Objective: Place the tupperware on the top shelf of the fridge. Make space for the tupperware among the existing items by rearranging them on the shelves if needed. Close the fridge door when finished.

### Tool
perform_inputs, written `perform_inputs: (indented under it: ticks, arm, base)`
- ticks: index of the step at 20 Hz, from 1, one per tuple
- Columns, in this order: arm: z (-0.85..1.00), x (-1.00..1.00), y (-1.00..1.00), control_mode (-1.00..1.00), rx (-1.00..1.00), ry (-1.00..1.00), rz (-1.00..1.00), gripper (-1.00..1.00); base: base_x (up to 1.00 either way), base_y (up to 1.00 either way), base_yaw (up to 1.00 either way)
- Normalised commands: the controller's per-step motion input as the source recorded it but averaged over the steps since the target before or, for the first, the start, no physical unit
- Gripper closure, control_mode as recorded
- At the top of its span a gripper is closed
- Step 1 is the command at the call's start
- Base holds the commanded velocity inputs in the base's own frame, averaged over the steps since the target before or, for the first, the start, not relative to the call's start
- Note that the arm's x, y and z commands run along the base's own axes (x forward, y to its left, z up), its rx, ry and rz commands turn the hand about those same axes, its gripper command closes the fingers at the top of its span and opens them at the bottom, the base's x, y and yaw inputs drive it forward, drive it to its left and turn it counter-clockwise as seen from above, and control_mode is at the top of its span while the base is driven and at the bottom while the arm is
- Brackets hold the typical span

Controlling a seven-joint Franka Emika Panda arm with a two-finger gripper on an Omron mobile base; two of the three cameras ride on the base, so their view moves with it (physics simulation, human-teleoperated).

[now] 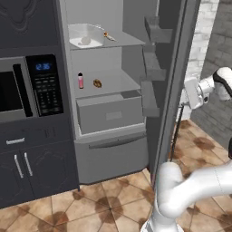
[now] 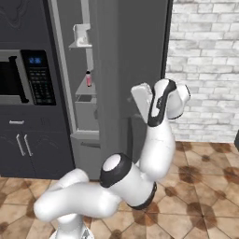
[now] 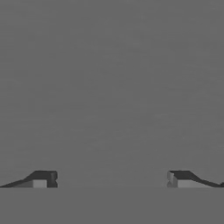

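Brick-walled kitchen, claw (spread wide) facing fridge door, arm raised

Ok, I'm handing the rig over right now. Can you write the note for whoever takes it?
Claw: open, empty, facing a flat grey surface at close range; the hand is at the outer side of the fridge door.
Tupperware: on the top shelf.
Pink bottle and brown lump: on the shelf below, apart from each other.
Done: tub placed.
Left: door stands open; push it shut.
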Motion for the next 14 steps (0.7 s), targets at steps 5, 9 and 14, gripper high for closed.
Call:
perform_inputs:
  ticks: [5, 9, 14]
  arm:
    - [-0.05, 0.34, 1.00, -1.00, -0.26, -0.11, 0.00, -1.00]
    - [0.00, 0.39, 1.00, -1.00, -0.28, -0.18, -0.16, -1.00]
    - [0.00, 0.18, 1.00, -1.00, -0.24, -0.30, -0.51, -1.00]
  base:
    - [0.00, 0.00, 0.00]
    - [0.00, 0.00, 0.00]
    - [0.00, 0.00, 0.00]
